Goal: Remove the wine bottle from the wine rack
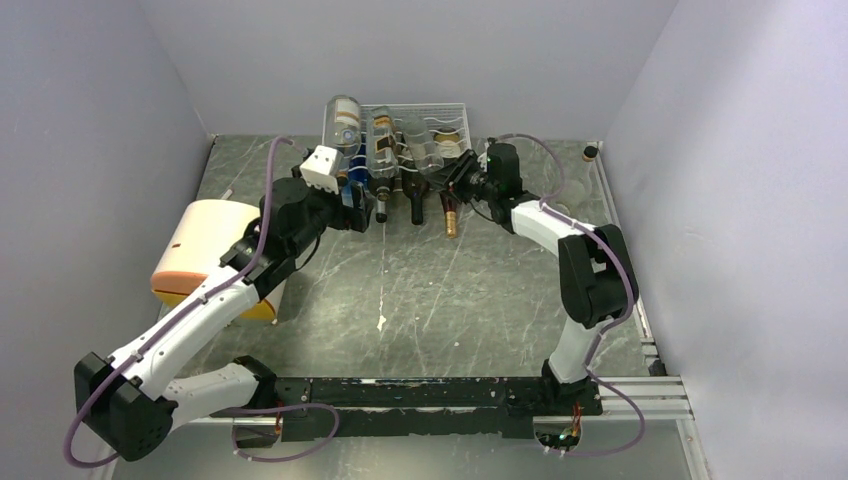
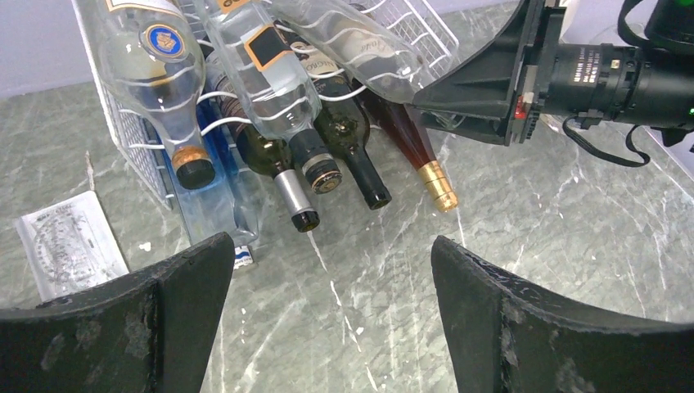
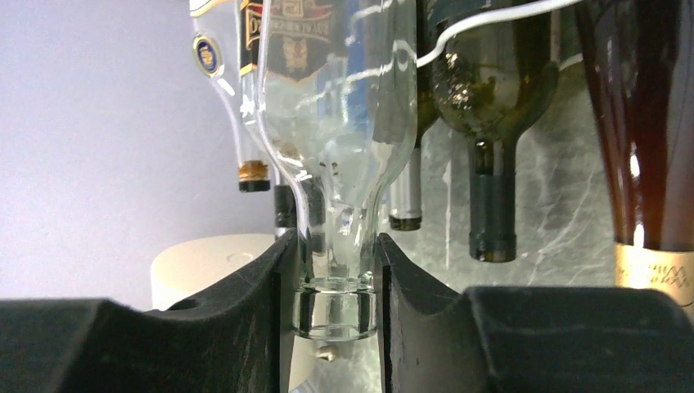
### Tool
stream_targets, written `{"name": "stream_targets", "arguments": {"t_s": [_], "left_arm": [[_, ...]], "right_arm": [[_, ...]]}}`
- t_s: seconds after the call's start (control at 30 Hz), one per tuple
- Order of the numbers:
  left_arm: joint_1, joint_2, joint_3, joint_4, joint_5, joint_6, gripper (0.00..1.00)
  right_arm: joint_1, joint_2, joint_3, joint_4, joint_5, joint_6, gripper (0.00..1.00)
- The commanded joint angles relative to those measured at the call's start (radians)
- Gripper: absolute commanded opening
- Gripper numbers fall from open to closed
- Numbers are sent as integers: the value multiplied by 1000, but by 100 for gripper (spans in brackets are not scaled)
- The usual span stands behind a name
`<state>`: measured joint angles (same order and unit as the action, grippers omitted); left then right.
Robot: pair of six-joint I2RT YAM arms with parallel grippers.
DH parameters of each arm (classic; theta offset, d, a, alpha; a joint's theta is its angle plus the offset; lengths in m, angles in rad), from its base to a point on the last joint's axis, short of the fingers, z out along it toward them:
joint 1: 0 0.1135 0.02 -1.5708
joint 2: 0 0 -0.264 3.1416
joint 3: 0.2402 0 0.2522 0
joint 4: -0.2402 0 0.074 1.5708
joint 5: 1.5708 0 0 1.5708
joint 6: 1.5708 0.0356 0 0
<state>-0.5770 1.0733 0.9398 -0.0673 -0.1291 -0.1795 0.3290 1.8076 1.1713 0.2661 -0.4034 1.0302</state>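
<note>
The right fingers (image 3: 409, 327) are clenched on the slick neck of the clear wine bottle (image 3: 335, 123) lying in the wine rack (image 1: 445, 112), left fingers (image 2: 164, 303) spread idle; a crooked pull could slip or drag neighbouring bottles (image 3: 491, 123) out.

Lab: walled test bench (image 1: 450, 290) w/ arm rail (image 1: 430, 392)

The wine bottle (image 3: 340, 147), clear glass, is lying on an upper tier of the wine rack (image 1: 445, 108), its neck jutting out over the front; the right gripper (image 3: 335, 295) is clamping that neck just above the lip; the boxy white wire rack is standing at the far edge of the table (image 1: 450, 290).
</note>
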Motion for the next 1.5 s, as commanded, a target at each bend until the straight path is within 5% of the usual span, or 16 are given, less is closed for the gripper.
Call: {"name": "stream_targets", "arguments": {"t_s": [0.0, 0.5, 0.8, 1.17, 1.47], "left_arm": [[9, 9, 38, 1, 30, -12, 93], [9, 22, 39, -2, 37, -18, 93], [10, 17, 41, -3, 49, -25, 93], [9, -17, 14, 51, 141, -28, 93], [9, 3, -10, 127, 359, 7, 93]], "right_arm": [[-12, -83, -29, 168, -70, 70, 0], [-83, -201, -208, 356, -100, 229, 0], [-142, -356, -278, 250, -202, 178, 0], [-236, -682, -257, -429, -384, -197, 0], [-234, -720, -208, -935, -469, -501, 0]]}}
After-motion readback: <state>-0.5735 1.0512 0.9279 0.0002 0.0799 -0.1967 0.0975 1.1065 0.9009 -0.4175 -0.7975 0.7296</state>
